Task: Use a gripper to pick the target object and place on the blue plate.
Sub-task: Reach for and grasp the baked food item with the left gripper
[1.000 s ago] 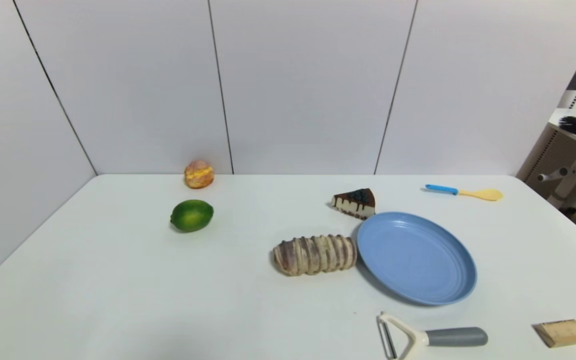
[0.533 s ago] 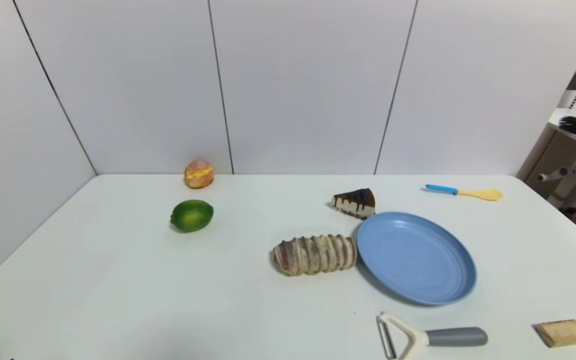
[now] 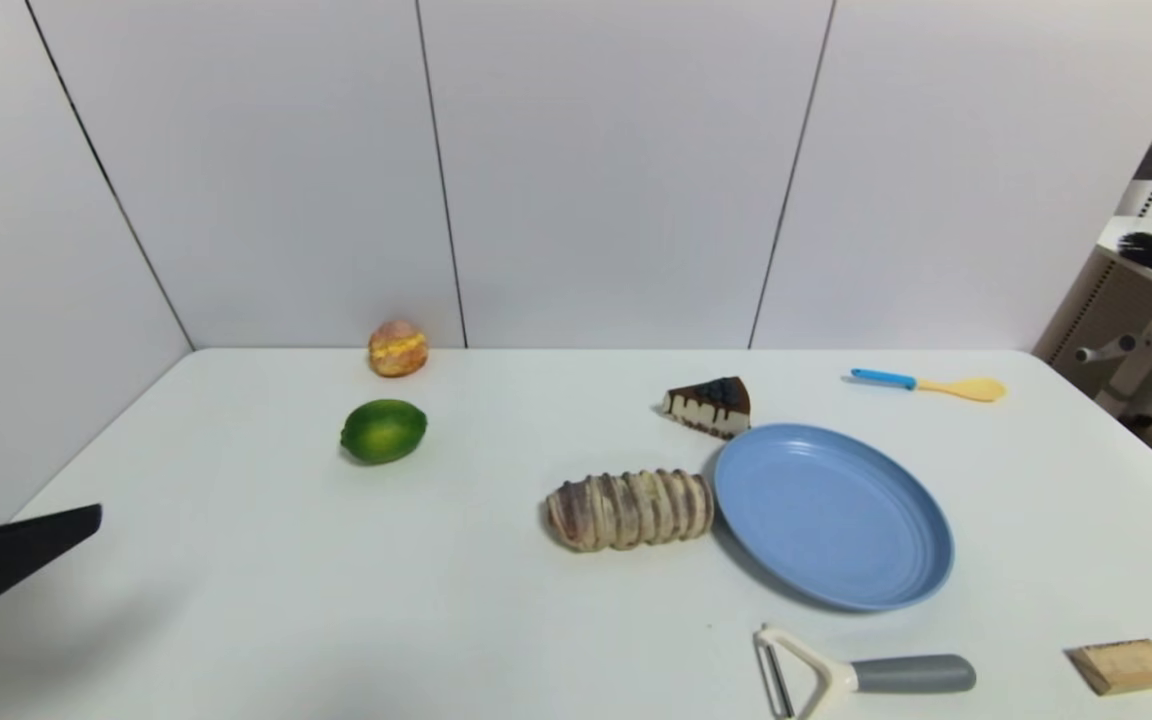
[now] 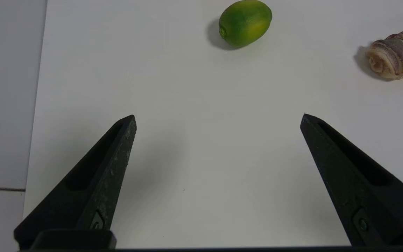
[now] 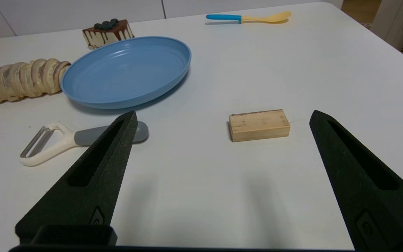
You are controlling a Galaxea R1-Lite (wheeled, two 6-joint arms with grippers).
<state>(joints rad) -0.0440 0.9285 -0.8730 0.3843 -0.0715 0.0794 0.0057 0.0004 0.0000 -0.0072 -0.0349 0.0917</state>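
The target object, a small golden-brown bun with yellow cream, sits at the table's far left by the wall. The blue plate lies empty right of centre and also shows in the right wrist view as the plate. My left gripper is open with nothing between its fingers, high over the table's near-left part. One of its black fingers pokes in at the head view's left edge, far short of the bun. My right gripper stands open and empty near the table's front right, outside the head view.
A green lime lies in front of the bun. A striped bread loaf touches the plate's left side, with a chocolate cake slice behind. A peeler, a wooden block and a blue-handled spoon lie around the plate.
The left gripper's finger has come into the head view at the left edge, moving forward over the table. Nothing on the table has moved.
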